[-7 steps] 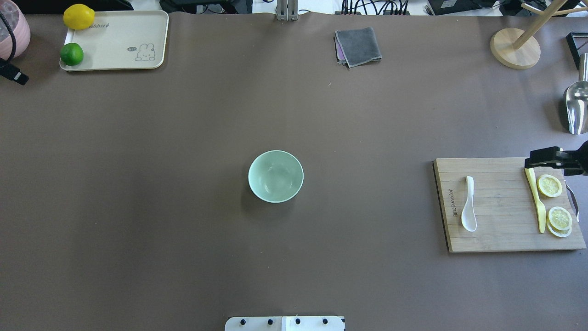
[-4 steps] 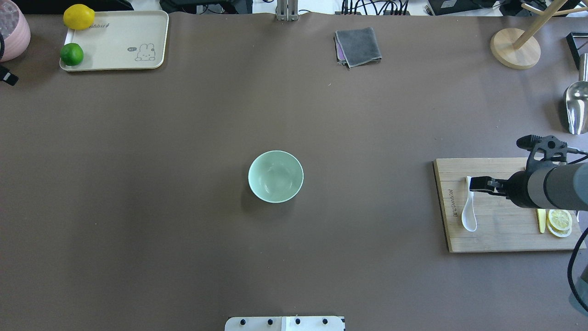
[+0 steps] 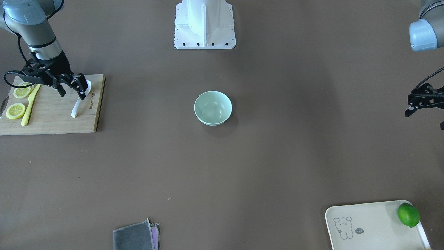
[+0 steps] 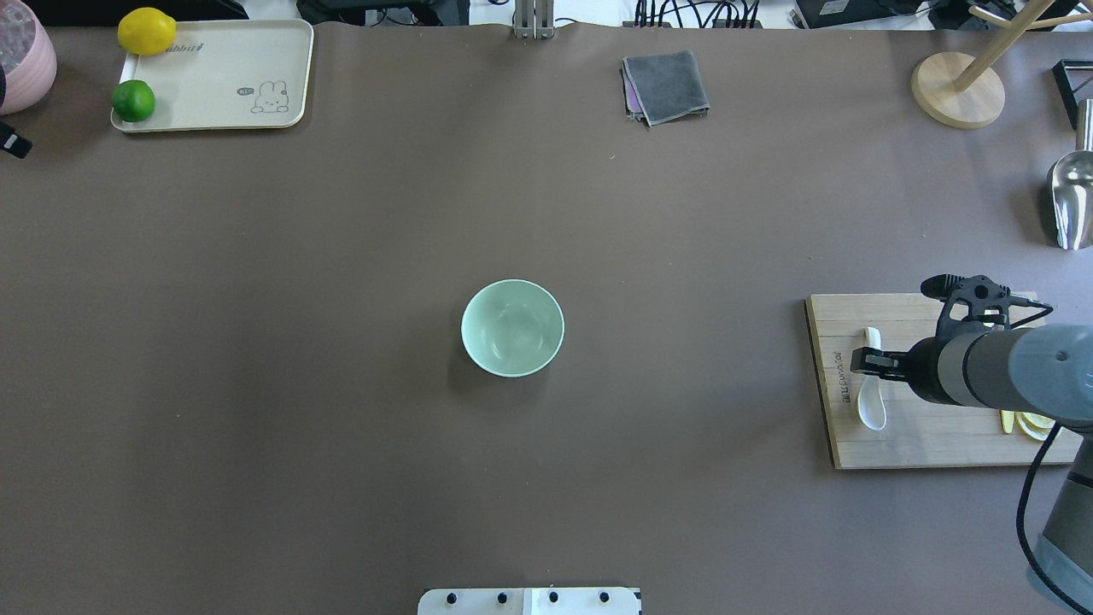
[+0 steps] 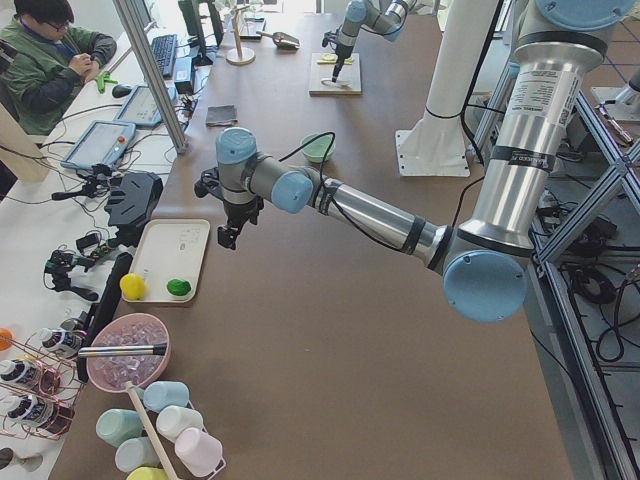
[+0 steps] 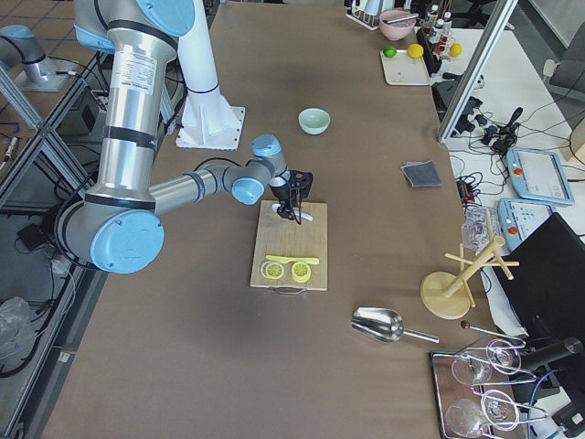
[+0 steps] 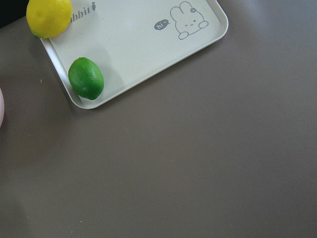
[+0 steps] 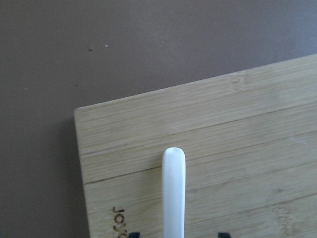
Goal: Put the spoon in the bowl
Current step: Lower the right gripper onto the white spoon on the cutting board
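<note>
The white spoon (image 4: 872, 408) lies on the wooden cutting board (image 4: 922, 440) at the table's right, handle pointing away from the robot. My right gripper (image 4: 861, 363) is open and low over the spoon's handle. In the right wrist view the handle (image 8: 173, 193) runs between the two fingertips (image 8: 224, 234) without a grip. The spoon also shows in the front view (image 3: 75, 110), under the right gripper (image 3: 71, 89). The mint-green bowl (image 4: 512, 328) stands empty at the table's middle. My left gripper (image 3: 424, 116) is open and empty at the table's far left edge.
A yellow knife (image 3: 29, 102) and lemon slices (image 3: 15, 110) lie on the board's outer side. A cream tray (image 4: 222, 77) with a lime (image 4: 133, 100) and a lemon (image 4: 146, 31) sits back left. A grey cloth (image 4: 666, 85), wooden stand (image 4: 956, 90) and metal scoop (image 4: 1072, 201) lie at the back.
My right arm has moved left across the board, from the knife end to over the spoon's handle. My left gripper has stayed near the table's left edge.
</note>
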You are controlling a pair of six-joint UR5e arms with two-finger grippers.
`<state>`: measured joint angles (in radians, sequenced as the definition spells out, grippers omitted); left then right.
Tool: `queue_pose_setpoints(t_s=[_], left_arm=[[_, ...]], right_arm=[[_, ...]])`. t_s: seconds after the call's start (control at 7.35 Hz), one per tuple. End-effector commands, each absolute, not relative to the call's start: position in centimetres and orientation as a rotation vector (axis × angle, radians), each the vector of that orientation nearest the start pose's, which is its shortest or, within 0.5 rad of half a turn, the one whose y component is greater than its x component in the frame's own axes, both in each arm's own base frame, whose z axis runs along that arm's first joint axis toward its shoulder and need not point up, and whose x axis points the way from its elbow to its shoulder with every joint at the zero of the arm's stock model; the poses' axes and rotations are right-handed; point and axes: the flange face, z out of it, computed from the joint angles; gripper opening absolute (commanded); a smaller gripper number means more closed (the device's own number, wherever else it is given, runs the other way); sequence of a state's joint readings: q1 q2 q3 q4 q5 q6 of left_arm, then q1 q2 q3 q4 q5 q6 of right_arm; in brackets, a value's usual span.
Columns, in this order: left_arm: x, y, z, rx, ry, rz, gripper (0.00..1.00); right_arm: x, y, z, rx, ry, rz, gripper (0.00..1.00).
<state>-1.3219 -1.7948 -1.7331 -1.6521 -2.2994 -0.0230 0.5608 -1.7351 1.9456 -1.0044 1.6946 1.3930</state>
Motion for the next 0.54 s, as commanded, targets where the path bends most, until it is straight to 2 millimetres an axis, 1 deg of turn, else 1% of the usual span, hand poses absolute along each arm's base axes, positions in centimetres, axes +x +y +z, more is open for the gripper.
queue_pose_setpoints(t_s=[0.0,0.14,0.27,0.41], left_arm=[[7.9,-57.9,45.0,0.347,0.773,0.384,0.99],[7.9,-57.8,45.0,0.346,0.774,0.379,0.99],[8.0,-57.9,45.0,0.342,0.775,0.375,0.99],[8.0,-57.9,45.0,0.343,0.776,0.374,0.99]], right_arm=[[-34.1,-35.8,49.7,0.175,-0.779,0.322,0.61],[-33.2,-35.7,49.8,0.175,-0.774,0.328,0.61],[-32.8,-35.6,50.2,0.174,-0.768,0.33,0.61],[-32.6,-35.6,49.9,0.176,-0.773,0.332,0.58]])
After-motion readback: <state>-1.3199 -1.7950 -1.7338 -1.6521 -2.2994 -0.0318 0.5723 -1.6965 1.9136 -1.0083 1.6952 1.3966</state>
